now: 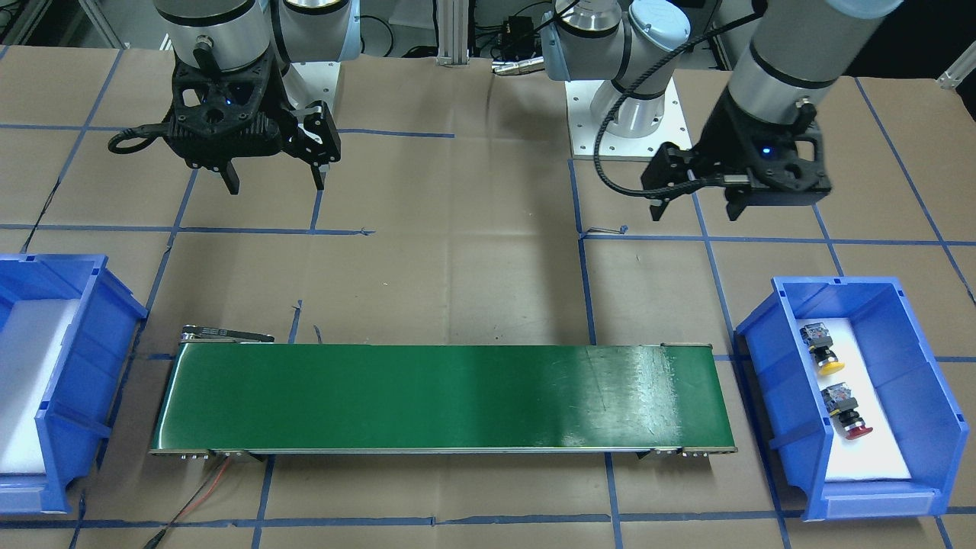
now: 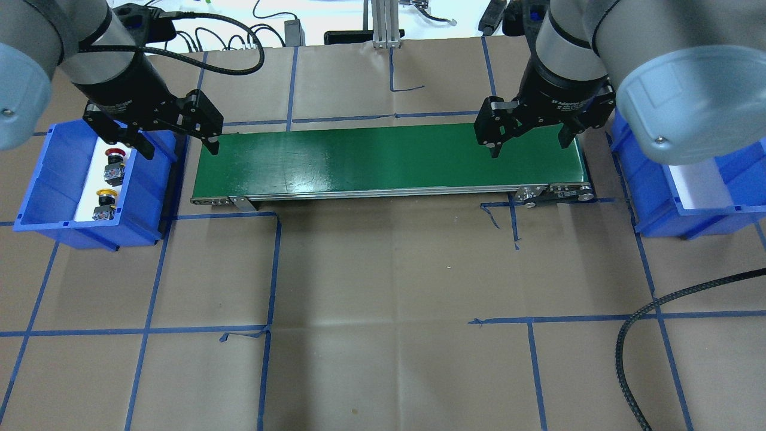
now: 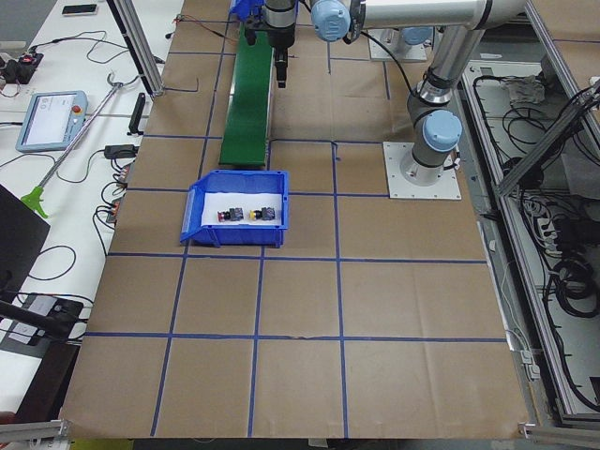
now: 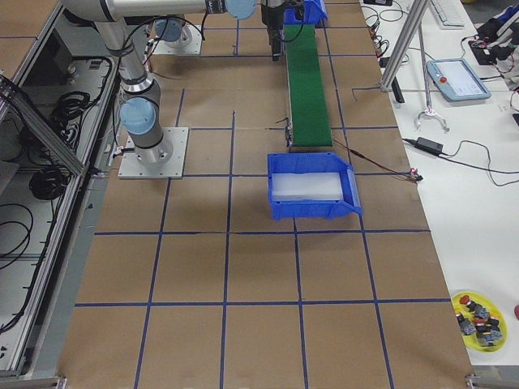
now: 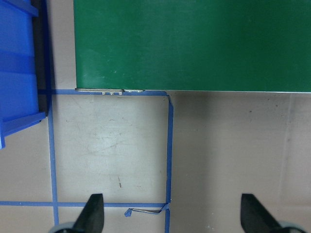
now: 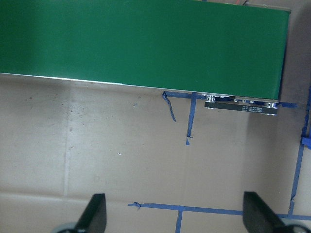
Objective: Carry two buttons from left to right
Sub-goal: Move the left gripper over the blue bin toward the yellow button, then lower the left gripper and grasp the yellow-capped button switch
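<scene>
Two push-buttons, a yellow button (image 1: 822, 352) and a red button (image 1: 848, 415), are lying on their sides, near each other but apart. They are resting on the white foam pad (image 1: 877, 450) lining a blue bin (image 1: 759, 343) at the robot's left end of the paper-covered table (image 1: 457, 267). Nothing is touching them, so the task appears to be at its very start.

A long green conveyor belt (image 1: 442, 396) is stretching between this bin and a second blue bin (image 1: 91, 305) at the robot's right end, probably so that each arm is working only its own end. The second bin is showing just a white liner (image 1: 30, 381) and no buttons.

The left gripper (image 1: 695, 207) is hanging above the table on the robot's side of the belt's left end, near the buttons' bin but not over it. Its fingers (image 5: 95, 213) are spread wide and holding nothing, probably readied to come down around a button. The right gripper (image 1: 274, 181) is hovering by the belt's other end, its fingers (image 6: 95, 213) likewise spread and empty, seemingly positioned to collect whatever arrives there.
</scene>
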Robot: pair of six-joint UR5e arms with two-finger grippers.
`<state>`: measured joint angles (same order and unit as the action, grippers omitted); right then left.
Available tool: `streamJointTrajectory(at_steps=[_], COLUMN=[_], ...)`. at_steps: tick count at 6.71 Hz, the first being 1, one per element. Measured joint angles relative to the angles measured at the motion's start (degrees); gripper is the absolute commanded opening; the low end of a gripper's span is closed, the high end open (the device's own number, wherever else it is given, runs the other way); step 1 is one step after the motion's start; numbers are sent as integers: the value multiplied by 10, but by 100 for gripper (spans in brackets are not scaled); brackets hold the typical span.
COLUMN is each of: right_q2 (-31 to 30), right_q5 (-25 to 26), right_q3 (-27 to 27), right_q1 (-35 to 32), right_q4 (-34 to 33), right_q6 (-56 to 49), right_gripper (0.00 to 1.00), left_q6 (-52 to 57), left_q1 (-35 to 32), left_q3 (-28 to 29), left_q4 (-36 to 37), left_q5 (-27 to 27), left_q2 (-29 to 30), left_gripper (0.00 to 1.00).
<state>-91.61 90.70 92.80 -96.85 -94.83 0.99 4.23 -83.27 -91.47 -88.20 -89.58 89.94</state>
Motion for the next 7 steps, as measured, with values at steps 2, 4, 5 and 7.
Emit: streamJointTrajectory(at_steps=[2, 4, 5, 7], right_q2=[1, 3, 3, 4], right_q5=[0, 0, 0, 0], right_q3=[1, 1, 1, 0], right_q1=[0, 0, 0, 0], right_q4=[0, 0, 0, 0], right_q6=[-1, -1, -1, 0], right_gripper=[100, 100, 100, 100], left_q6=[82, 195, 254, 317], left_q1=[88, 186, 231, 282], left_q3=[3, 4, 4, -5], left_q4=[0, 14, 31, 77], left_q5=[-2, -2, -2, -2], left_q2=[3, 26, 46, 83], left_gripper=[100, 100, 100, 100])
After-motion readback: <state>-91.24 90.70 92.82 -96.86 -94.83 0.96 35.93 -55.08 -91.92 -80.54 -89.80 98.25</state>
